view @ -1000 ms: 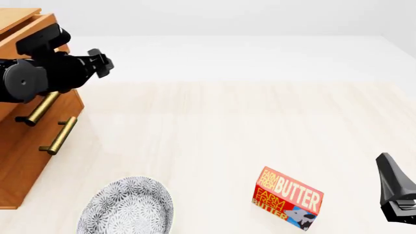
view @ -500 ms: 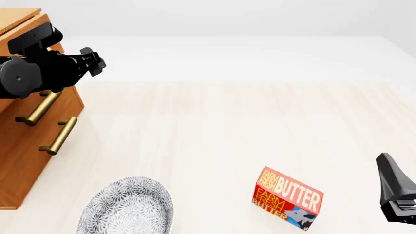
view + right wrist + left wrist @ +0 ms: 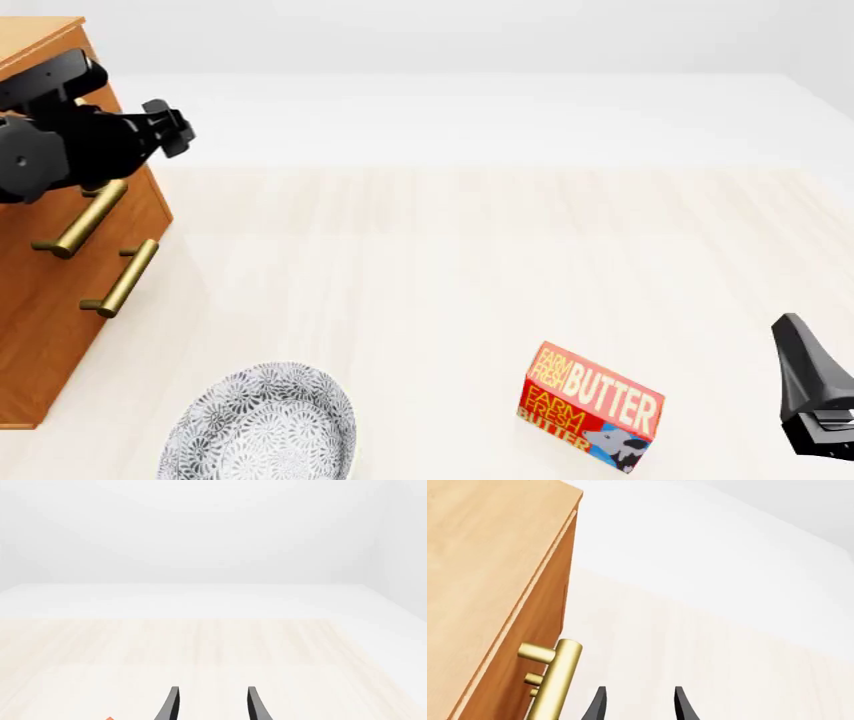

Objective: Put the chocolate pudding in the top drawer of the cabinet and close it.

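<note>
Cabinet (image 3: 54,300): standing at the left edge of the table (image 3: 454,270) in the front view, both drawer fronts sitting flush with its face.
Top drawer (image 3: 114,150): appearing shut; its brass bar handle (image 3: 80,218) is showing below the left arm, and the same handle (image 3: 554,685) is lying just beside the fingertips in the left wrist view.
Lower drawer handle (image 3: 120,278): sitting beneath the upper one, nothing touching it.
Chocolate pudding: not showing in any view; its place cannot be told.
Left gripper (image 3: 163,125): hovering at the upper corner of the cabinet, level with the top drawer front, pointing out over the table. Jaws are standing spread with a clear gap in the left wrist view (image 3: 637,702), holding nothing; the nearer finger is sitting close to the handle, contact not confirmed.
Right gripper (image 3: 807,385): resting at the near right edge of the front view, well apart from the cabinet. The right wrist view (image 3: 210,702) is showing its jaws spread, bare table between them.
Butter box (image 3: 590,408): standing on the table near the right gripper, tilted, label facing the camera.
Patterned plate (image 3: 260,425): lying near the front edge, just right of the cabinet's foot.
</note>
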Robot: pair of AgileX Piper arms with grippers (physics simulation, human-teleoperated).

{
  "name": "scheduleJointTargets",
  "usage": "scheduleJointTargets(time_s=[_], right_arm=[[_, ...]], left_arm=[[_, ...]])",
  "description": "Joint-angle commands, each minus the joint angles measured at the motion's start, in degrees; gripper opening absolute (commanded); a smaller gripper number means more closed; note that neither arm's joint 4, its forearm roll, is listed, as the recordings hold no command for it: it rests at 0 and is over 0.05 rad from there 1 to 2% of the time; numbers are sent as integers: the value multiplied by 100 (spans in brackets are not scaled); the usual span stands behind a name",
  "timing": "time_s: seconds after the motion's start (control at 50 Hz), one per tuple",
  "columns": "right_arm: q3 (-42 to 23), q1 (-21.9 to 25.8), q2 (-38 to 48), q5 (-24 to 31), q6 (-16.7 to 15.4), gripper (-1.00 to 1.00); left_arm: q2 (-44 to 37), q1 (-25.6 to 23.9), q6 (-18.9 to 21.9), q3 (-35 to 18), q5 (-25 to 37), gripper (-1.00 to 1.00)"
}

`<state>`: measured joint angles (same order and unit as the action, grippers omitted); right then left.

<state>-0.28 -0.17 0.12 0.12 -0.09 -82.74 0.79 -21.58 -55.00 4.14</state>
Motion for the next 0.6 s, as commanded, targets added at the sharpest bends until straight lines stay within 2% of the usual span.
scheduleJointTargets(time_s=[0.02, 0.3, 0.6], right_arm=[[0, 0, 0, 0, 0, 100], [0, 0, 0, 0, 0, 100], [0, 0, 0, 0, 0, 100]], left_arm=[[43, 194, 79, 33, -16, 100], [164, 470, 213, 114, -5, 100], [397, 323, 150, 212, 42, 100]])
